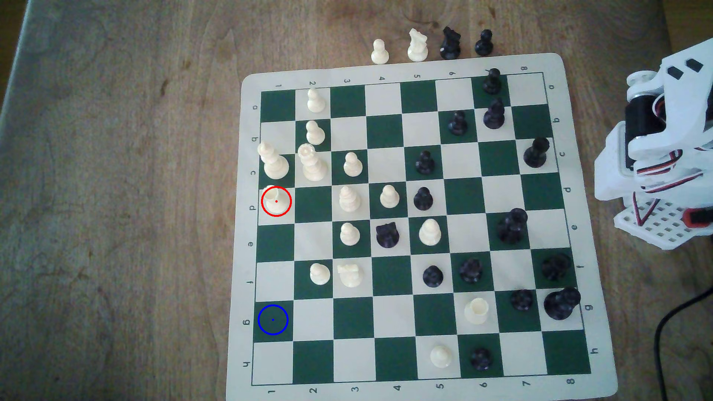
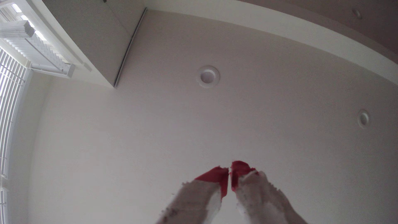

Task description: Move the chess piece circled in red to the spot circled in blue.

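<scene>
rook: cream-white stubby piece (image 1: 276, 201) inside the red ring, upright on a cream square, row d, column 1, at the board edge on the exterior view's left
target: dark green square with blue ring and centre dot (image 1: 272, 319), row g, column 1, same column as the rook, 3 rows nearer the exterior view's bottom, nothing on it
between them: 2 bare squares, e1 and f1
neighbours: tall cream piece (image 1: 273, 161) on c1, just beside the rook; another tall cream piece (image 1: 311, 162) on c2
board: roll-up mat (image 1: 247, 270), green and cream squares, on a wooden table (image 1: 115, 192)
other cream rook-like piece: (image 1: 476, 310) on g6, well apart from the ringed one
off-board pieces: 2 cream and 2 black along the far edge, e.g. cream pawn (image 1: 380, 51)
arm: white body (image 1: 663, 154) at the exterior view's right, beside the board, well apart from the rook
gripper: (image 2: 230, 172) pointing up at a ceiling with a recessed light (image 2: 208, 76); red-tipped fingers (image 2: 217, 176) nearly touching, thin slit between them, nothing held
</scene>
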Controlling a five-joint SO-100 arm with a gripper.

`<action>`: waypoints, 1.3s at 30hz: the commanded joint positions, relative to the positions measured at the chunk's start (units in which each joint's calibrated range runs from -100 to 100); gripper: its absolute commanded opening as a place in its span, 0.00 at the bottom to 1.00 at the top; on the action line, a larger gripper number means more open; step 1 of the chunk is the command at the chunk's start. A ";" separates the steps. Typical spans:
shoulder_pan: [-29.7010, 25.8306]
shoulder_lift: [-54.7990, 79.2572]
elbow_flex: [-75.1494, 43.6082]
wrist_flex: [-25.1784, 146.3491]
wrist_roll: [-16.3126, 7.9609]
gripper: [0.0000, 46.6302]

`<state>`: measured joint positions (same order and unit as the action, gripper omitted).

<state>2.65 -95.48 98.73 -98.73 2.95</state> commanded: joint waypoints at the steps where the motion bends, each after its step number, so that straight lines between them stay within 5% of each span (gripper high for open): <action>1: 0.04 -0.36 1.27 -0.95 0.10 0.00; 8: -0.82 -0.36 0.36 12.57 0.10 0.00; 23: 0.67 -0.36 -19.59 79.81 -0.39 0.00; 28: 2.86 -0.03 -23.58 100.69 -3.52 0.00; 39: -2.54 24.00 -44.16 125.59 -3.03 0.03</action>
<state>2.36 -79.39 64.39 22.95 -0.22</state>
